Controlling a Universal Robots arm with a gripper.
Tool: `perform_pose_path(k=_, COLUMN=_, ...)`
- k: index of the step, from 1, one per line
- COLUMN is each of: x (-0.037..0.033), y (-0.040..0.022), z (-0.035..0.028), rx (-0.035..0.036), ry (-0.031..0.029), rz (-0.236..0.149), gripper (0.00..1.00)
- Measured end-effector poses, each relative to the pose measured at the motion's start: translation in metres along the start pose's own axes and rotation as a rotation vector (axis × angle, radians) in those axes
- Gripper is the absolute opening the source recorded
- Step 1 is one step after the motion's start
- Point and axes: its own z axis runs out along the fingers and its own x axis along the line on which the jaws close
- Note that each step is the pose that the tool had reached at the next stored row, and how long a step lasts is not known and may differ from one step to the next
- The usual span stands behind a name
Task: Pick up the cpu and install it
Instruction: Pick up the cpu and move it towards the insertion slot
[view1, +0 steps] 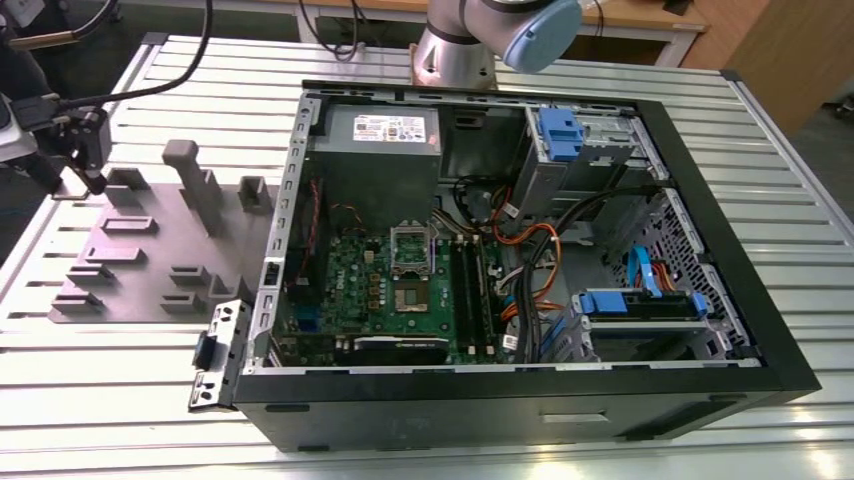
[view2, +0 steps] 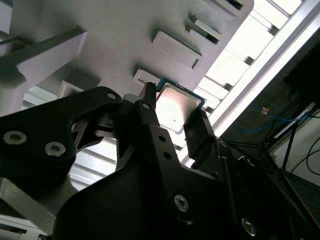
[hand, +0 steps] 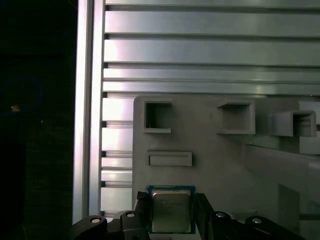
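Claw (view2: 174, 111) clamped on the cpu (hand: 171, 211), over grey fixture plate (hand: 225, 165), cpu's print unreadable

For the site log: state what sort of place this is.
Probably a robotics lab or assembly test bench: an opened computer case lies on a slotted aluminium table beside a grey fixture plate, with a robot arm standing behind it.
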Motion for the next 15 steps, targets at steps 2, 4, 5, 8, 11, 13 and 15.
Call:
perform_pose_path(k=2, x=-0.0001, y=0.0001, z=-0.0031, rx=0.0009, ry=0.0, rz=0.0, gripper=0.47)
perform_pose_path(k=4, x=0.0, y=0.0003, z=-0.0051, rx=0.0011, ry=-0.0001, rz=0.0, gripper=0.47)
perform_pose_path(k=5, x=0.0, y=0.0003, z=-0.005, rx=0.001, ry=-0.0003, rz=0.0, gripper=0.47)
perform_pose_path(k=8, x=0.0, y=0.0003, z=-0.0065, rx=0.0011, ry=-0.0001, rz=0.0, gripper=0.47)
perform_pose_path(k=11, x=0.0001, y=0.0004, z=-0.007, rx=0.0012, ry=0.0, rz=0.0, gripper=0.47)
perform_pose_path(k=13, x=0.0, y=0.0004, z=-0.0076, rx=0.0011, ry=-0.0001, rz=0.0, gripper=0.47)
perform_pose_path(k=15, x=0.0, y=0.0004, z=-0.0081, rx=0.001, ry=-0.0003, rz=0.0, gripper=0.47)
